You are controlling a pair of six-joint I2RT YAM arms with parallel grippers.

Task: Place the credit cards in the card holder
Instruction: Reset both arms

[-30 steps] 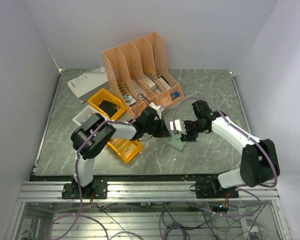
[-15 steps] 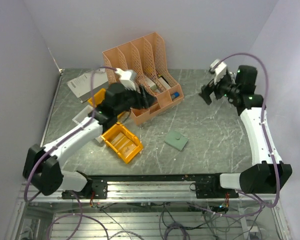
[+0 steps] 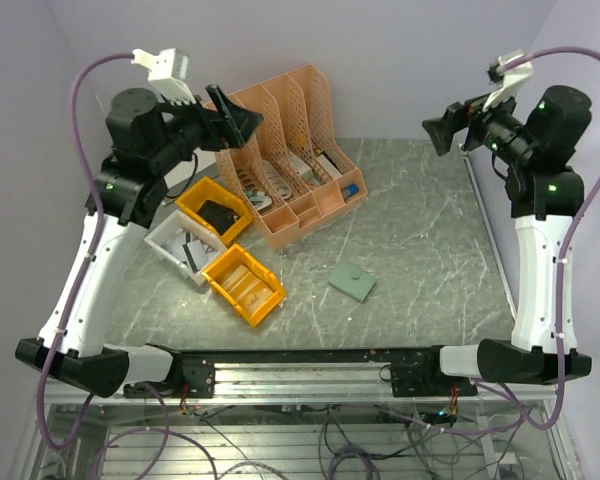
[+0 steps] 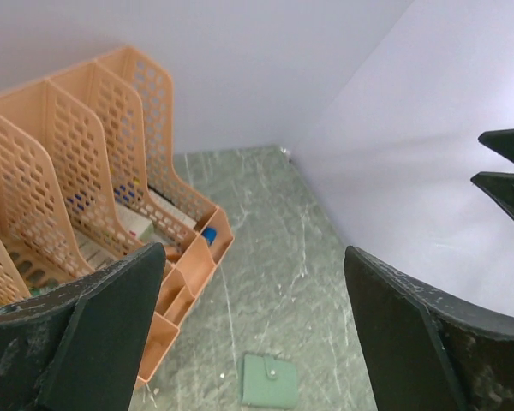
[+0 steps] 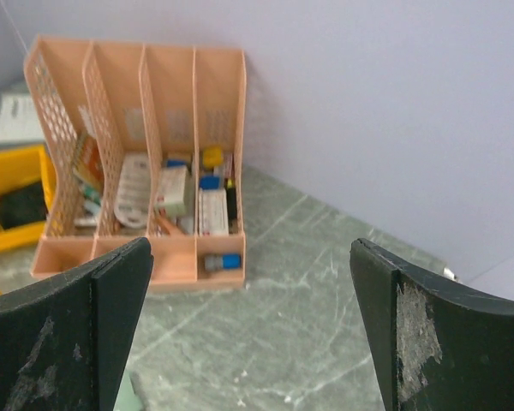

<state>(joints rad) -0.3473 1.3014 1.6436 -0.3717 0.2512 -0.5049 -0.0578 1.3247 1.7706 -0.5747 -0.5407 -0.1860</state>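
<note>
The card holder [image 3: 353,281] lies shut on the table, grey-green with its round stud on top, right of the bins. The left wrist view shows the card holder [image 4: 269,381] far below, between the fingers. A pale green corner of the card holder [image 5: 125,397] peeks past the right wrist's left finger. My left gripper [image 3: 242,118] is raised high at the back left, open and holding nothing. My right gripper [image 3: 438,130] is raised high at the back right, also open and holding nothing. The credit cards are out of view.
A peach lattice file organiser [image 3: 280,150] with small items stands at the back. Two yellow bins [image 3: 215,205] [image 3: 245,285] and a grey bin [image 3: 180,245] sit left of the holder. Walls close the table at the back and on both sides.
Both arms have swung up and outwards from the card holder at the table's middle. Both grippers have opened. The holder stays flat on the table.
</note>
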